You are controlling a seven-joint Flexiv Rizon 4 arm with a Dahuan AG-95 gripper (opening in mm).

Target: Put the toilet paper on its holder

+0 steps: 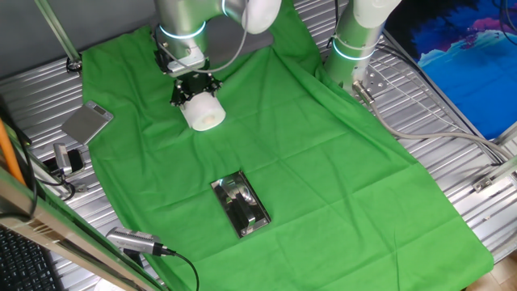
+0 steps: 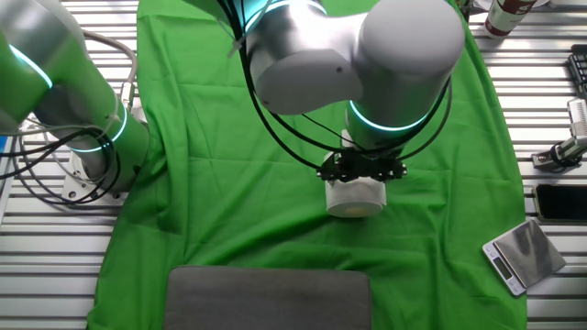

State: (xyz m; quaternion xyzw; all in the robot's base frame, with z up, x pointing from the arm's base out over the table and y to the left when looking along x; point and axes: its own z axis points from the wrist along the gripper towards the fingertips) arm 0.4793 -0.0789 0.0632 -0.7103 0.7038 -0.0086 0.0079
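Gripping a small white cylindrical roll of toilet paper (image 1: 203,112), the robot's black two-finger claw (image 1: 194,86) hangs low over a rumpled bright green cloth (image 1: 323,162) at the end of a silver-and-white arm with glowing cyan rings; its fingers are clamped on the top of the roll, which shows below them in both fixed views, and whether the roll touches the cloth cannot be told. Well apart from the roll, toward the near edge of the cloth in one fixed view, a small shiny chrome rectangular holder (image 1: 240,206) with a reflective bar lies flat on the fabric. The cloth is draped over a ribbed aluminium table (image 1: 452,153) whose bare slats show on either side. On that metal surface beside the cloth rests a flat silver digital scale (image 2: 524,255), with a dark phone (image 2: 559,202) near it. A dull grey rectangular plate (image 2: 268,298) lies at the cloth's edge in the other fixed view. Black cables (image 2: 37,170) loop around the arm's base (image 2: 92,165), and a blue-patterned sheet (image 1: 472,56) lies beyond the table's far corner.
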